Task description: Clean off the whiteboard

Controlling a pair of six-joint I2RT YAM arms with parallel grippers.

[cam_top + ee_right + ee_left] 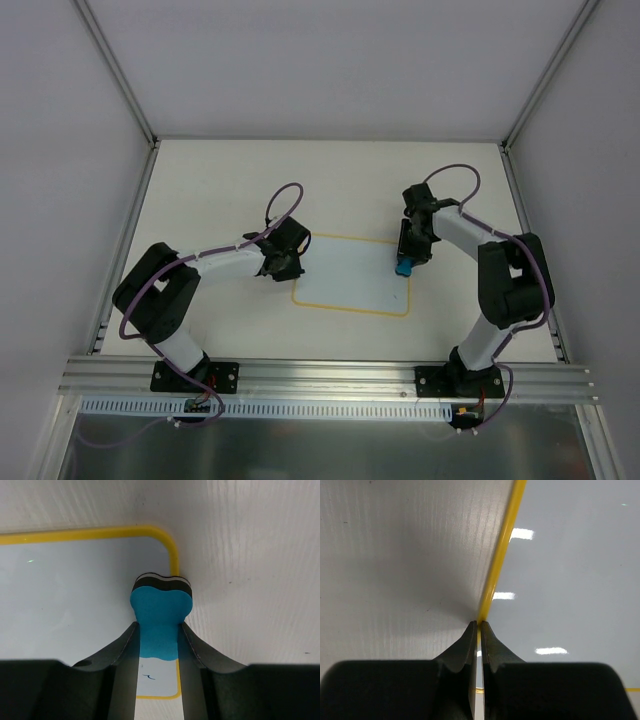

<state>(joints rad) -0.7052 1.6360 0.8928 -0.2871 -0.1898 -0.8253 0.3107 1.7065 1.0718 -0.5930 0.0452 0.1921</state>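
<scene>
The whiteboard [350, 273], white with a thin yellow border, lies flat at the table's middle. My left gripper [285, 263] is shut, its tips pressed down on the board's left border [496, 565]. My right gripper [405, 262] is shut on a blue eraser block [161, 617] and holds it on the board's right edge, near a corner [167, 535]. The eraser also shows in the top view [403, 269]. A small blue mark [148, 676] remains on the board between my right fingers. The rest of the visible board looks white.
The cream table [220, 185] runs out to grey side walls and metal rails [128, 250]. An aluminium rail [330, 378] crosses the near edge by the arm bases.
</scene>
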